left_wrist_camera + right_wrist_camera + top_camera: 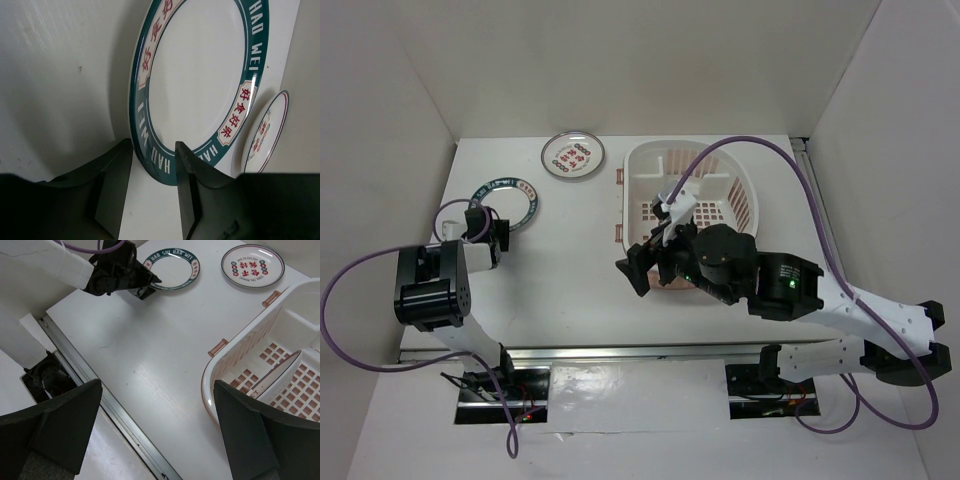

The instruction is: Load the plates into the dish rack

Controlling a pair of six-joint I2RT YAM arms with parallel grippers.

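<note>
We find the left gripper [152, 150] open, its fingers either side of the near rim of the teal-banded plate [505, 203], which lies flat at the left of the table [570, 280]. The red-character plate [572, 155] lies at the far edge. The right gripper [157, 385] hangs wide open above the near-left rim of the dish rack [650, 152]. A third plate [282, 375] stands on edge inside the rack.

The right arm [760, 275] covers the near half of the oval pink-and-white plastic dish rack [645, 160] by the right edge of the worktop [570, 270]. The white plate [275, 372] standing inside is seen nearly edge-on, its pattern hidden. The round white plate with the dark teal rim band [200, 75] runs off the left wrist view's top edge.
</note>
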